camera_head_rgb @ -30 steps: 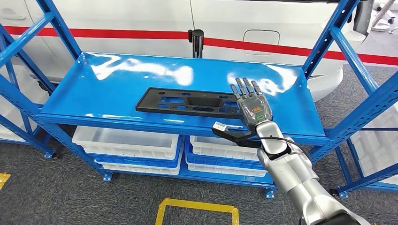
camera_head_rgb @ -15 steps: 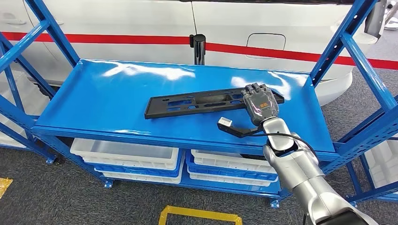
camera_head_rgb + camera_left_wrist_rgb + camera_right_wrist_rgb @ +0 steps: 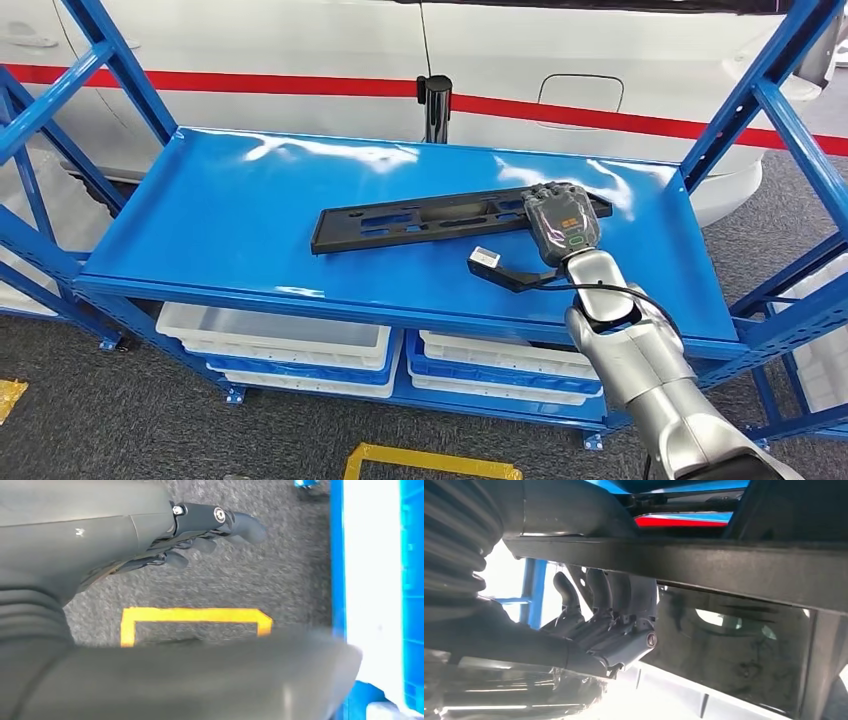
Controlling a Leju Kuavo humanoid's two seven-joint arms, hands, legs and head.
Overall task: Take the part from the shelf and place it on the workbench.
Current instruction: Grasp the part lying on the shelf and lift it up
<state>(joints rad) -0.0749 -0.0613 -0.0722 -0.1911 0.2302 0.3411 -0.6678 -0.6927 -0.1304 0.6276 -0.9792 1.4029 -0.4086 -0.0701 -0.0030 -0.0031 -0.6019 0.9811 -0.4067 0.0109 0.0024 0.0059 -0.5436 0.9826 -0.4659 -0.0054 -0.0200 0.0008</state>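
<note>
One long, flat black plastic part (image 3: 455, 218) with cut-out slots lay on the glossy blue metal shelf (image 3: 230, 230), slightly askew, its right end toward the shelf's back right corner. The right hand (image 3: 562, 225) gripped that end, its fingers (image 3: 599, 592) curled over the part's edge. The left hand (image 3: 200, 530) hung above grey carpet, fingers open, holding nothing.

Right hand (image 3: 560, 222) fingers curled, gripping part (image 3: 440, 218); left hand (image 3: 200, 525) hanging, fingers open.
</note>
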